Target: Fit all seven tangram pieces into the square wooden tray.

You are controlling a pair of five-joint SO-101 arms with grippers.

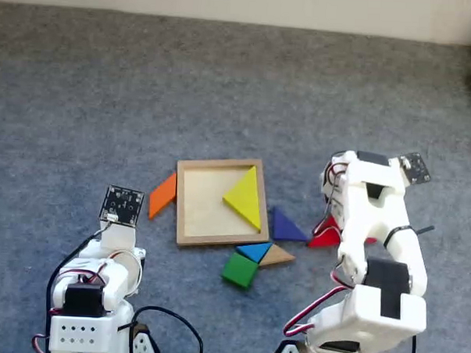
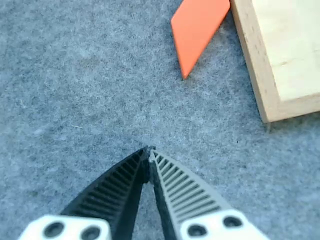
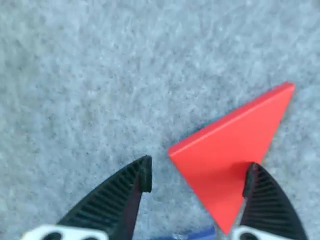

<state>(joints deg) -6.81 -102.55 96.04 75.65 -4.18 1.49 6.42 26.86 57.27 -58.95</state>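
**Six pieces outside the tray, red triangle between my right jaws**

Nearest, my right end effector [image 3: 198, 177] stands wide open and holds nothing. Its jaws straddle one corner of the red triangle [image 3: 235, 147], with one fingertip over the piece's edge and the other apart from it above the bare grey tabletop [image 3: 75, 75]. The triangle lies flat.

I judge it to be light, rigid painted wood with smooth, rather slippery faces and thin, straight edges. It should not break, but it may skate or pivot if one jaw alone pushes it. The best hold, in my judgement, is across two edges near the middle of the body, since at the tapering tip the jaws would squeeze it out.

My left end effector [image 2: 150, 155] is closed tip to tip and empty, over the tabletop. The orange parallelogram [image 2: 200, 27] lies ahead of it, well apart, just beside the outer wall of the tray [image 2: 255, 65].

Farther out, in the high view, the dark blue triangle [image 1: 286, 224] lies just beside the red one. The light blue triangle [image 1: 256, 250], tan triangle [image 1: 279, 257] and green square [image 1: 239, 269] cluster near the tray's near corner. Only the yellow triangle [image 1: 245, 196] lies inside the tray, on the side toward my right arm.
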